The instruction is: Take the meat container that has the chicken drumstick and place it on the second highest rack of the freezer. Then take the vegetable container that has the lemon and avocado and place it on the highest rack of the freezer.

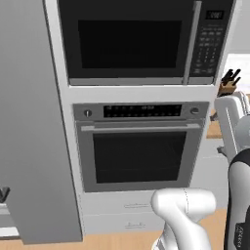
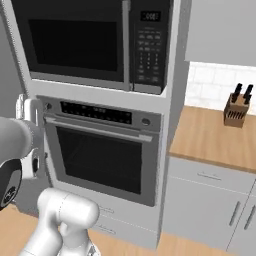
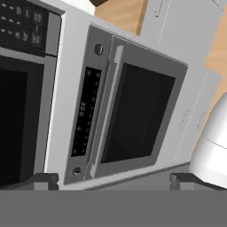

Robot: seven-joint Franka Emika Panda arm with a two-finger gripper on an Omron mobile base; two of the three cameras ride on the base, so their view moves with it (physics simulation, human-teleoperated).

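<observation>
- Hand view: claw (image 3: 113,181) spread wide, nothing between the fingertips (image 3: 44,179); aimed square at the wall oven (image 3: 133,111), seen rolled sideways, with the microwave (image 3: 22,88) beside it.
- Left base view: same oven ahead of the claw; tall grey panel (image 1: 29,122) off to the claw's left, possibly the freezer's flank, cannot tell.
- Right base view: counter (image 2: 210,135) with knife block (image 2: 236,111) off to the claw's right. Cannot tell which way the drumstick container lies from the claw; probably calls for turning away from the oven first.
</observation>
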